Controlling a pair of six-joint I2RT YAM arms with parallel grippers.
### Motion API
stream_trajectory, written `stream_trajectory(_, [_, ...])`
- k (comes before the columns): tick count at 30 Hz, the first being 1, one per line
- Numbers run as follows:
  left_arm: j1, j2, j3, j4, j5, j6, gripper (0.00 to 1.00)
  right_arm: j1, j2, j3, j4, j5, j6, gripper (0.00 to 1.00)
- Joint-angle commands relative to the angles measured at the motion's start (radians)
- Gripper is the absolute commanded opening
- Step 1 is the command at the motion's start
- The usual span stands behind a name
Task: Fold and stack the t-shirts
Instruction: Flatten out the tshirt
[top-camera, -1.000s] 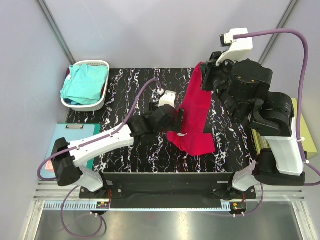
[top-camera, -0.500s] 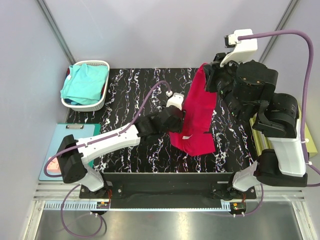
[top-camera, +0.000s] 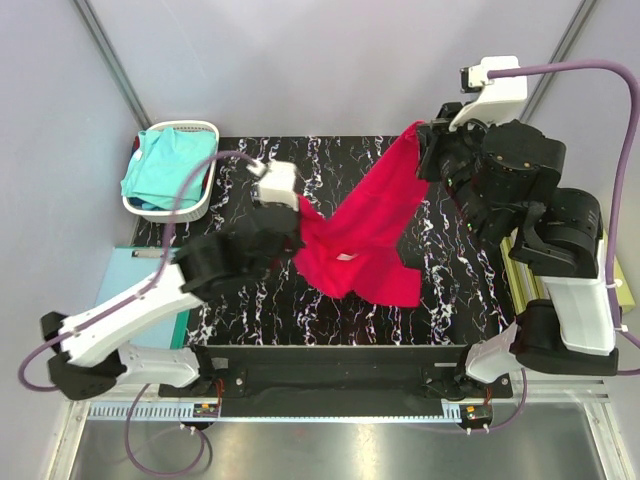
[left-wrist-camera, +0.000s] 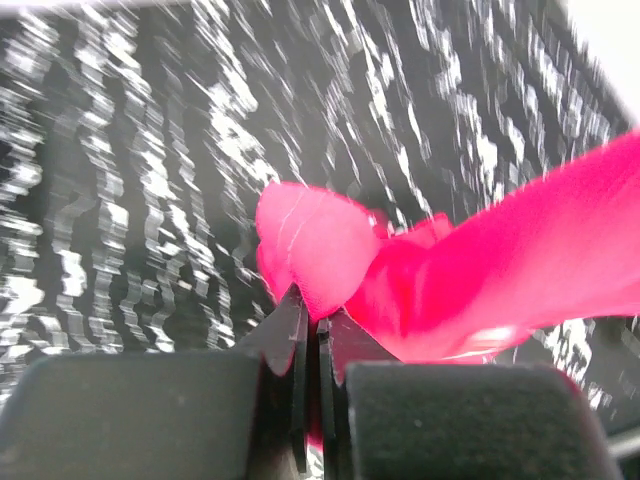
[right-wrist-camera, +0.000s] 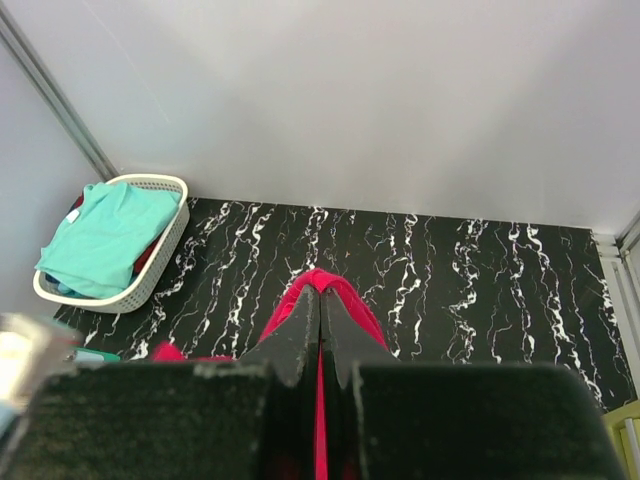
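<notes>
Since a second ago the left end effector (top-camera: 296, 214) has swung out toward nine o'clock, drawing an edge of the crimson t-shirt (top-camera: 365, 235) with it. The cloth, which hung as a narrow strip, now stretches slantwise over the middle of the bench (top-camera: 330, 165). Its jaws are pressed together on a bunched red fold. The right end effector (top-camera: 420, 138), raised at one o'clock, is likewise pinched tight on the shirt's upper end, with red cloth running down between its fingers. The shirt's lower hem lies on the bench toward five o'clock. The left wrist view is smeared with blur, so the fold's exact shape is unclear. The left arm covers most of the light-blue mat (top-camera: 122, 262) at eight o'clock. The turquoise t-shirt (top-camera: 168, 165) sits heaped in the white basket (top-camera: 192, 127) at ten o'clock, well apart.
</notes>
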Motion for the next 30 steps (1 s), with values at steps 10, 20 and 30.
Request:
stream_trajectory(10, [0.002, -0.241, 0.391, -0.239, -0.337, 0.086, 0.00, -0.010, 0.004, -0.024, 0.103, 0.017, 0.006, 0.00])
stream_trajectory(20, [0.002, -0.143, 0.563, -0.220, -0.369, 0.227, 0.01, -0.011, -0.039, -0.075, 0.181, 0.118, -0.070, 0.00])
stream_trajectory(30, [0.025, -0.069, 0.344, -0.174, -0.254, 0.148, 0.05, -0.065, -0.119, -0.380, 0.177, 0.029, 0.087, 0.00])
